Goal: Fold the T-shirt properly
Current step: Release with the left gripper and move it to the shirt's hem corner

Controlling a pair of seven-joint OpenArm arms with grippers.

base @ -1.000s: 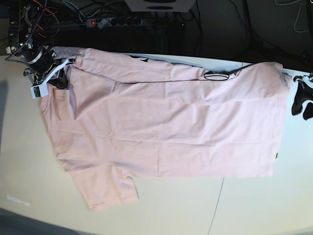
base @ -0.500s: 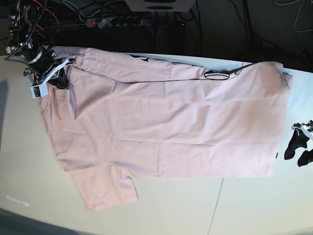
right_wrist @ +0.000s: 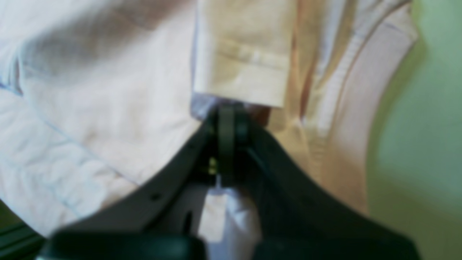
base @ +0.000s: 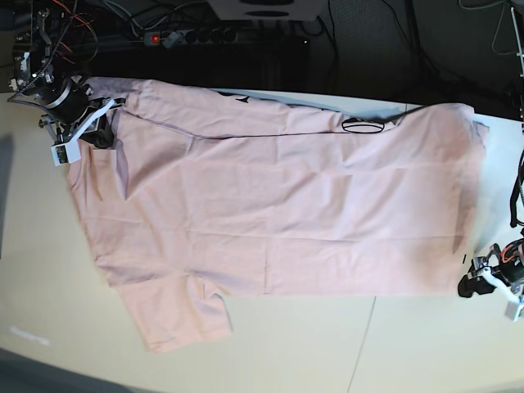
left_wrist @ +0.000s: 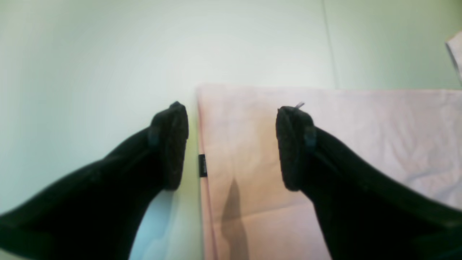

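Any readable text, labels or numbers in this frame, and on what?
None can be read.
T-shirt: black print peeks out at the folded far edge, mostly hidden.
Small dark tag on the shirt's edge: too small and blurred.

You are looking down at a pale, smooth worktop (base: 286,352). A thin dark seam (base: 363,340) runs across it near the front edge. One thing lies right on it: the big pink T-shirt (base: 286,213), spread out almost flat. It covers most of the middle. One short sleeve (base: 176,315) sticks out toward the front, flat on the worktop. Along the far side, a strip of the T-shirt is folded over, and a bit of black print (base: 360,126) peeks out there. From the left wrist camera, you see the T-shirt's straight edge with a small dark tag (left_wrist: 202,165) on it, and bare worktop beside it.
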